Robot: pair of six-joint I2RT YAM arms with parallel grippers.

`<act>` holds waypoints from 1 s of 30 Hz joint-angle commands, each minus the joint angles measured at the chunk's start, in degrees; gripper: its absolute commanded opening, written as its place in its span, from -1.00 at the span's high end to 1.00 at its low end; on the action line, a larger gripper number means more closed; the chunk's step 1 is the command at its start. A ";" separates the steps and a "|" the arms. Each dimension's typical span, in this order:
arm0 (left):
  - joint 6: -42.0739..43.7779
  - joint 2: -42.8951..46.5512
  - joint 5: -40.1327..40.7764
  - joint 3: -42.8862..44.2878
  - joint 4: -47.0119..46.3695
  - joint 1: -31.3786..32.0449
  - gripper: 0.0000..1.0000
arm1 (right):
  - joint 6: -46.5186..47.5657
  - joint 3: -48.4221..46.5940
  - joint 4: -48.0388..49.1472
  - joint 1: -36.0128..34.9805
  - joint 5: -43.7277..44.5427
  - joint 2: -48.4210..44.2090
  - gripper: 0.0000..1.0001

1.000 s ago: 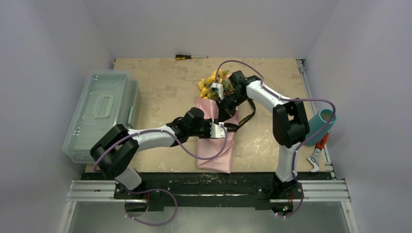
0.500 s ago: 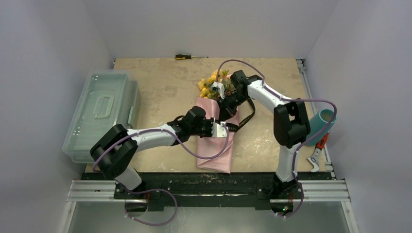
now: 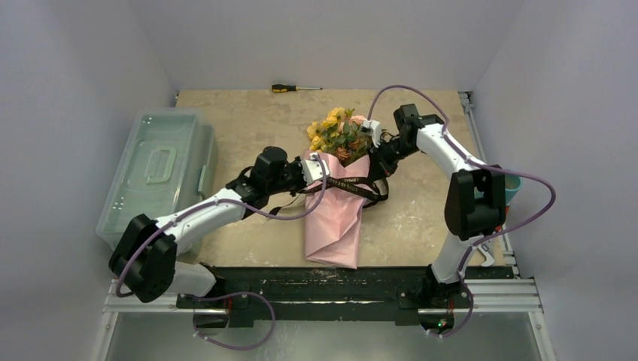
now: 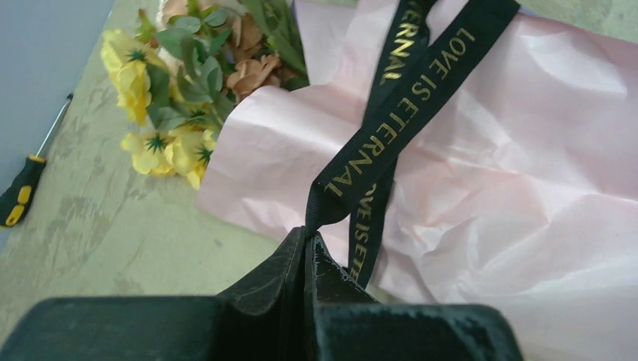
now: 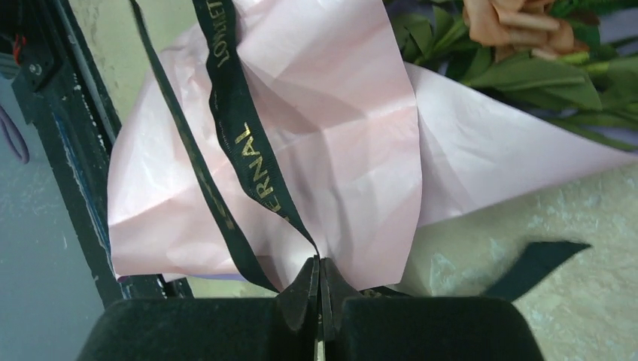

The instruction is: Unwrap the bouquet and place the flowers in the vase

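Lying on the surface (image 3: 256,135): the bouquet (image 3: 336,197) is seen in the middle, narrow end toward the near edge, blooms toward the far wall.
Flowers: the flowers (image 3: 334,132) are shown projecting from the wide mouth of the pink paper (image 3: 332,226), yellow blooms to the left, peach roses to the right.
Ribbon: the black ribbon (image 3: 353,185), lettered in gold, is drawn across the upper part of the paper from one set of jaws to the other.
Grip on the left: the left jaws are pressed together on a fold of the ribbon, just beside the paper's upper left edge; only ribbon is seen pinched.
Grip on the right: the right jaws are clamped on the ribbon just off the paper's right edge, near the leaves.
Vase: the vase (image 3: 513,186) is glimpsed at the right edge, largely hidden behind the right arm (image 3: 470,203), well apart from the bouquet.
Elsewhere: a screwdriver (image 3: 293,88) is laid at the far edge; a plastic box (image 3: 154,173) is set at the left.
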State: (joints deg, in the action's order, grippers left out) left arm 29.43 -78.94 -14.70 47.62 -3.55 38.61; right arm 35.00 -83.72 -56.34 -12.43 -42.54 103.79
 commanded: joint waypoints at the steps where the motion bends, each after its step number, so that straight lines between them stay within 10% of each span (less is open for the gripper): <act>1: -4.59 4.56 -0.27 -1.53 2.15 -2.85 1.00 | 4.15 2.16 -2.59 2.53 2.45 -3.10 1.00; 30: -12.62 6.16 -7.87 -2.77 12.28 -20.01 1.00 | 10.35 8.73 -4.03 10.23 8.12 -4.30 1.00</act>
State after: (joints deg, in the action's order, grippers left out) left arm 18.35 -73.78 -20.49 45.82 10.00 19.42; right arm 44.42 -73.60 -59.64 -2.55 -35.29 99.81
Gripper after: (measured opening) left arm 0.003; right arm 0.005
